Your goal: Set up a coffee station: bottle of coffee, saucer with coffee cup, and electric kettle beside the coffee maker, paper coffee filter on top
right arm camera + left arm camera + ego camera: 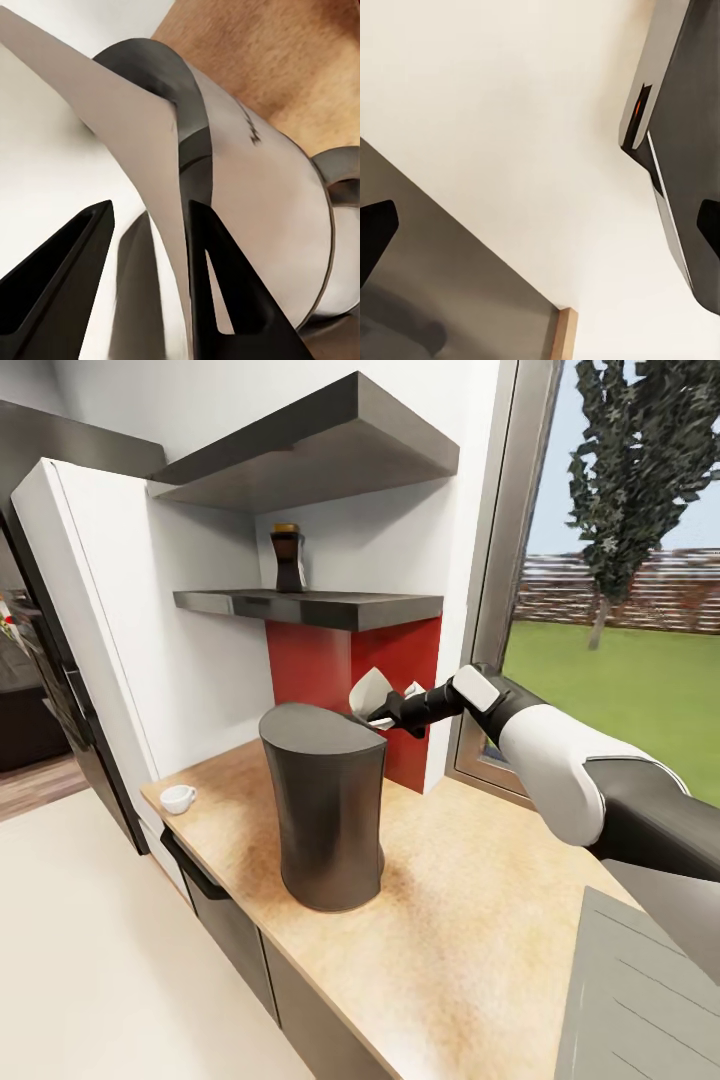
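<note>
The dark grey coffee maker stands on the tan kitchen countertop. Just above its back rim my right gripper is shut on the white paper coffee filter. In the right wrist view the filter lies between the black fingers, over the coffee maker. The bottle of coffee stands on the dark kitchen shelf. Near the counter's left corner sits the white coffee cup. My left gripper hangs open over the pale floor, holding nothing.
A second dark shelf juts out above. A red wall panel stands behind the coffee maker. A tall white cabinet side bounds the counter's left end, a window its right. A grey drainboard lies at the near right.
</note>
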You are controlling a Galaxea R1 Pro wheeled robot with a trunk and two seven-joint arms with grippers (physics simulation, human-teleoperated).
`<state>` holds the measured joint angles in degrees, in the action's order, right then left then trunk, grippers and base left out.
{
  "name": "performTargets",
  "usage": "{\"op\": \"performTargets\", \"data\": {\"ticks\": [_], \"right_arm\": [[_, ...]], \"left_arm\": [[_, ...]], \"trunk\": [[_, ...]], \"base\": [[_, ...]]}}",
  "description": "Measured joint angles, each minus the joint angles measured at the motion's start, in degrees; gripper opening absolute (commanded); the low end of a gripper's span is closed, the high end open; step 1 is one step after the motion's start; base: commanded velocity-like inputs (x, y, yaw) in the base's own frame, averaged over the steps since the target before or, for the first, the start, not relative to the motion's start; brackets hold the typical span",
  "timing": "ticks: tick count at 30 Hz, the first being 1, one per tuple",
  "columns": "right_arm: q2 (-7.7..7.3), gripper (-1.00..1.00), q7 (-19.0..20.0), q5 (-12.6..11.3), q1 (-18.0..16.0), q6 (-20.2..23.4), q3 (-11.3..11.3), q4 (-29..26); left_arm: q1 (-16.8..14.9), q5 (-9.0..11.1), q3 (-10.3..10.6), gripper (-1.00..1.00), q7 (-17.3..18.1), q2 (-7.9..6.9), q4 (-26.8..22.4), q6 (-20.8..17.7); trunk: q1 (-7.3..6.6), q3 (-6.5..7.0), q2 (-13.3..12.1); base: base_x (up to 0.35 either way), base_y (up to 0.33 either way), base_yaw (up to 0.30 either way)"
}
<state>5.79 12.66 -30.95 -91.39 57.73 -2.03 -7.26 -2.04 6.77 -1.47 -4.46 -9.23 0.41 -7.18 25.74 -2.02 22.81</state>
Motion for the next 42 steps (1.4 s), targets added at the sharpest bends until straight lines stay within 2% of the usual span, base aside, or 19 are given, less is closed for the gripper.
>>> {"op": "performTargets", "data": {"ticks": [9, 11, 18, 32, 42], "right_arm": [[-0.08, -1.00, 0.01, -0.11, 0.02, 0.04, 0.03, -0.03], [0.18, -1.00, 0.44, -0.51, 0.08, 0.12, -0.62, -0.42], [-0.08, -1.00, 0.41, -0.51, 0.05, 0.12, -0.85, -0.97], [-0.71, -1.00, 0.26, -0.45, 0.04, 0.17, -5.38, -5.49], [-0.69, -1.00, 0.09, -0.24, 0.04, 0.22, -5.62, -6.32]], "left_arm": [[-0.01, 0.03, 0.00, 1.00, 0.00, 0.00, 0.00, 0.00], [0.15, -0.12, 0.20, 1.00, 0.20, 0.60, -0.55, 0.21], [0.15, -0.11, 0.20, 1.00, 0.20, 0.61, -0.56, 0.22], [0.15, -0.11, 0.16, 1.00, 0.21, 0.61, -0.57, 0.19], [0.15, -0.18, 0.22, 1.00, 0.22, 0.61, -0.57, -0.02]], "trunk": [[0.00, -0.01, -0.01], [0.01, 0.00, -0.03], [0.01, 0.00, -0.02], [0.01, 0.00, -0.02], [0.01, 0.00, -0.03]], "base": [[0.000, 0.000, 0.000], [0.000, 0.000, 0.000], [0.000, 0.000, 0.000], [0.000, 0.000, 0.000], [0.000, 0.000, 0.000]]}}
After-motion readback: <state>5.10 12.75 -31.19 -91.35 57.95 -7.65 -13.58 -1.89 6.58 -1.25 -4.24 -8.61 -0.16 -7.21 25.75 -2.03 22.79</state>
